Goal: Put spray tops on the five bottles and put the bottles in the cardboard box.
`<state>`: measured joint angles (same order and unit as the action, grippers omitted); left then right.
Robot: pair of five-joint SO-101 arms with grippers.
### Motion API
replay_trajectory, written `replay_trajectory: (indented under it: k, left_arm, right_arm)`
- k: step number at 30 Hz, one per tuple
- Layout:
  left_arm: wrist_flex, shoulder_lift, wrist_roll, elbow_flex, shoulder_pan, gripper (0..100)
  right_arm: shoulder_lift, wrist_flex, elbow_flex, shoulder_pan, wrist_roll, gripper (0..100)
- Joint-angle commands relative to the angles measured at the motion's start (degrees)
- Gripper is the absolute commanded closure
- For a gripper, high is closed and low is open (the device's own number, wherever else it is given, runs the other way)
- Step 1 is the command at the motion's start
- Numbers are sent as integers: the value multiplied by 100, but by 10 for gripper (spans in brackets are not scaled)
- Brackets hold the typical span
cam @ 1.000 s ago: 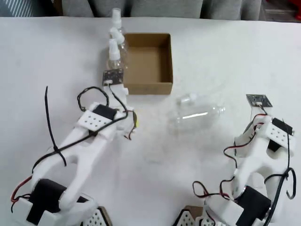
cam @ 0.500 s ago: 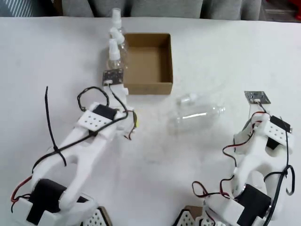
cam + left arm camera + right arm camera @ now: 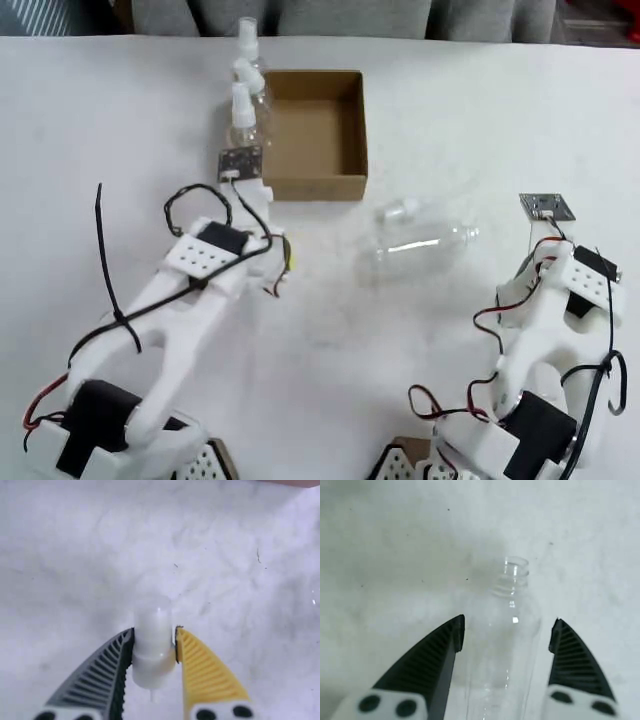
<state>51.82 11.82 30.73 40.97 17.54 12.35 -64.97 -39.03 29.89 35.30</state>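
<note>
Gripping a white spray top [image 3: 152,652] between its grey and yellow fingers, the left claw [image 3: 154,630] was clenched on the part's sides and held it over the white table [image 3: 480,120]. A thin stem stuck out of the end of the top nearer the camera. From above, the left arm [image 3: 170,300] lay stretched toward the near left corner of the cardboard box [image 3: 315,187], its wrist just short of that corner. The box sat open at the far middle of the table with its brown floor showing. A row of capped bottles [image 3: 247,78] stood upright just beside the box's left wall, each with a white top on. The right claw [image 3: 507,622] was released, its two black fingers spread wide. Between them an uncapped bottle [image 3: 509,645] lay on its side on the table, its bare threaded neck pointing away from the claw and neither finger touching it. From above, the right arm [image 3: 550,320] was folded at the near right of the table. An uncapped bottle [image 3: 420,240] rested on its side between the box and that arm, with a loose white top beside it.
</note>
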Motion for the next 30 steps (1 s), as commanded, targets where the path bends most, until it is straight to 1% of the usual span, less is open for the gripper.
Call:
replay_trajectory:
  k: [1,6,19,23,25,28,30]
  left_arm:
    - [-105,22,-53,-281,48,978]
    - [-105,22,-53,-281,48,978]
    - [-105,22,-53,-290,40,978]
    - [-105,22,-53,-290,40,978]
    - [-114,22,-53,-290,40,978]
    - [-114,22,-53,-290,40,978]
    - [-114,22,-53,-290,40,978]
  right_arm:
    - [-145,31,26,-48,-35,765]
    - [-576,66,70,-101,-44,765]
    - [-602,48,255,-101,26,768]
    - [-585,48,255,-110,782,765]
    - [-585,40,325,-101,862,762]
    - [-585,-66,448,-66,932,715]
    - [-585,-321,501,-66,1240,690]
